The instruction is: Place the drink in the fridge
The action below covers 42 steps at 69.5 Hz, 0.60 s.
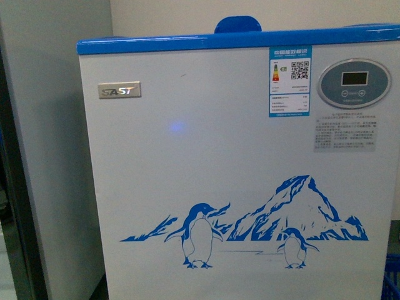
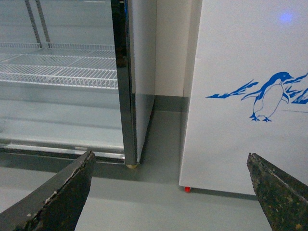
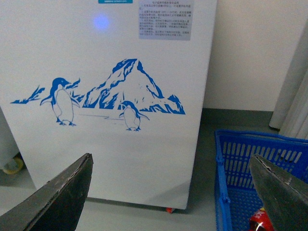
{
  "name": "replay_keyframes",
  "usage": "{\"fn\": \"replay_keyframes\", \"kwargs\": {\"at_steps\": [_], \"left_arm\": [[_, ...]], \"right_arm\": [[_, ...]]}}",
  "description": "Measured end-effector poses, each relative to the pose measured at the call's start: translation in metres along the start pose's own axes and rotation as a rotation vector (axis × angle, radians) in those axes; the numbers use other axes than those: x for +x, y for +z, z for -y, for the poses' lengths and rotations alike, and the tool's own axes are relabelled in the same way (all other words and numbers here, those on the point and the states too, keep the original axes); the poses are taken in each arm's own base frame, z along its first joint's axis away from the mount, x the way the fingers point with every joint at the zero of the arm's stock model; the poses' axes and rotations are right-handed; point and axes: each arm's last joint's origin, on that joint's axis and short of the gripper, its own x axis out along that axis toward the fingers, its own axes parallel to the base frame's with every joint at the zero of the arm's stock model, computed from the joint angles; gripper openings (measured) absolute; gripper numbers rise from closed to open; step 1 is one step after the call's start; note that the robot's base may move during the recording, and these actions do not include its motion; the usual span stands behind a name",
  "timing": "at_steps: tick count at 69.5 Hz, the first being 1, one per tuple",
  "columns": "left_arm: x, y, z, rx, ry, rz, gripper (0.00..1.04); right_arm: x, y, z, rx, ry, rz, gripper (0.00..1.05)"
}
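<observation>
White fridge (image 1: 187, 156) with its SAST badge (image 1: 119, 90) fills your front view.
Your left hand (image 2: 169, 158) and right hand (image 3: 171, 159) gape wide; a cut-off red item (image 3: 258, 222) in the blue basket (image 3: 226, 192) may be the drink.

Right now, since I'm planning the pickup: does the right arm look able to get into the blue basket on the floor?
Probably yes: the blue basket sits open-topped on the floor just ahead of the open right claw, and nothing shows between them.

Fridge (image 1: 219, 175) straight ahead, cabinet (image 1: 53, 156) at its left, basket (image 3: 260, 154) at its right
</observation>
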Motion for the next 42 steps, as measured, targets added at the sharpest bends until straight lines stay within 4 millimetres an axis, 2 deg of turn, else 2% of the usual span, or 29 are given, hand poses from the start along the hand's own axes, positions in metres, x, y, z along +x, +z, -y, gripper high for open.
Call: {"fn": "replay_keyframes", "kwargs": {"at_steps": [42], "left_arm": [[0.0,0.0,0.0,0.0,0.001,0.0,0.97]], "right_arm": [[0.0,0.0,0.0,0.0,-0.001,0.0,0.98]]}}
